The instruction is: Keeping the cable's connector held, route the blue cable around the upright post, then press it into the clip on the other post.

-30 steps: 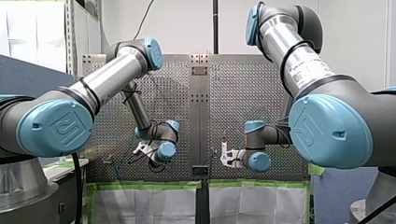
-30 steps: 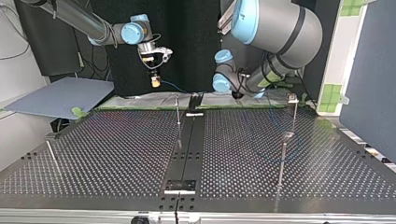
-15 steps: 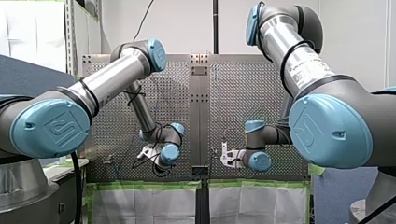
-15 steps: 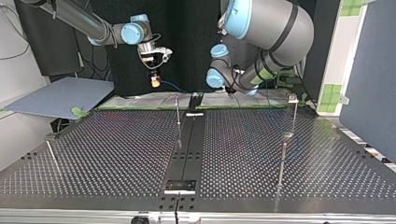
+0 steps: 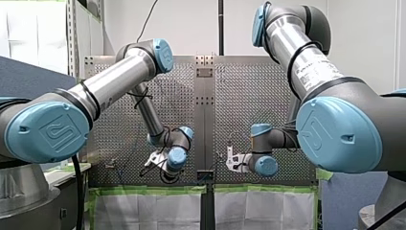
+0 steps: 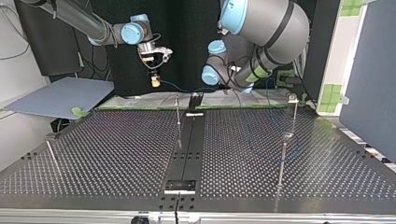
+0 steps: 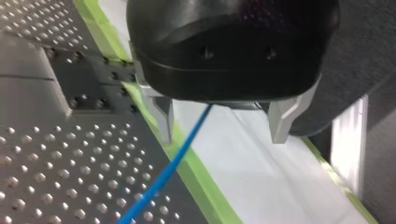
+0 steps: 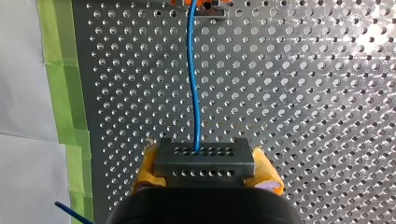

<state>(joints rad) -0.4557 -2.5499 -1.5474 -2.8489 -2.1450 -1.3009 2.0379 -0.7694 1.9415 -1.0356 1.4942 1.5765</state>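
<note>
Blue cable point(image 8: 192, 70) ran from the connector point(image 8: 204, 160) clamped in my right end effector point(image 8: 205, 167); my left end effector point(image 7: 222, 134) stood wide around it.

Not much for you to read here. The big blue joint cap point(image 5: 48, 132) on the left arm carries the embossed UR logo, and so does the big blue cap point(image 5: 337, 134) on the right arm. The right arm's silver tube has a line of small dark print point(image 5: 313, 72), but it's too small to make out. All of that is in the front view.
</note>
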